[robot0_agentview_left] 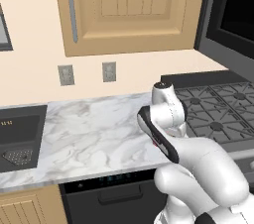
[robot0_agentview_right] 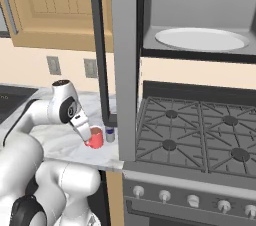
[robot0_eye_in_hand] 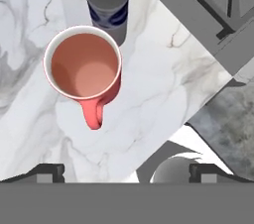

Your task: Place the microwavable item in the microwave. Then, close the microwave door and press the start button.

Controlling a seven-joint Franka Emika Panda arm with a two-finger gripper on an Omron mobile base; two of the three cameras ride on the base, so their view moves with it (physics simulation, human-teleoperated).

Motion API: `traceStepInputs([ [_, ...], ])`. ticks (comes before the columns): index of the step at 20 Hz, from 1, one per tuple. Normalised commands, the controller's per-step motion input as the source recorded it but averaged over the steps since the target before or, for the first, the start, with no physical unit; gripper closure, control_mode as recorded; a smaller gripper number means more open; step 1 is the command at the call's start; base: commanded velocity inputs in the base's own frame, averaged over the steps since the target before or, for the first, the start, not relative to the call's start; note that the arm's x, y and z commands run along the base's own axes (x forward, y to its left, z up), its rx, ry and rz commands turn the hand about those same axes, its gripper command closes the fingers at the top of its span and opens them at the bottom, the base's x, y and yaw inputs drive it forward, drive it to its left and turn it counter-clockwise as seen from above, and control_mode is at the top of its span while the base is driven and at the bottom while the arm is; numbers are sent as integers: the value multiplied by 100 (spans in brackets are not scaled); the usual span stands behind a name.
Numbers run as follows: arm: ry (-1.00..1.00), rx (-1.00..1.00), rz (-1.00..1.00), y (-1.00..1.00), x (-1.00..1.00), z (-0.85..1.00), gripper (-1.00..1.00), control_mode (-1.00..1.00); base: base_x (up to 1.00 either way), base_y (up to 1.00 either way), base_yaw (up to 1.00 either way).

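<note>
Hovering pincer (robot0_eye_in_hand: 126, 171), red mug (robot0_eye_in_hand: 83, 72) below

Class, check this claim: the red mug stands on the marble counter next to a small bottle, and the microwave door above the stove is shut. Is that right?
One thing is wrong: the microwave door is open, not shut; the right base view shows the turntable plate inside. The red mug does stand on the marble counter beside the small bottle.
</note>
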Motion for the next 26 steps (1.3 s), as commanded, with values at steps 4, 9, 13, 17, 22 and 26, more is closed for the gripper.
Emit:
traceStepInputs([
  [4,0,0,0,0,8,-15,-100,-100,0,0,0],
  [9,0,0,0,0,4,-10,-100,-100,0,0,0],
  [13,0,0,0,0,3,-7,-100,-100,0,0,0],
  [17,0,0,0,0,18,-14,-100,-100,0,0,0],
  [22,0,0,0,0,33,-22,-100,-100,0,0,0],
  [26,0,0,0,0,30,-24,-100,-100,0,0,0],
])
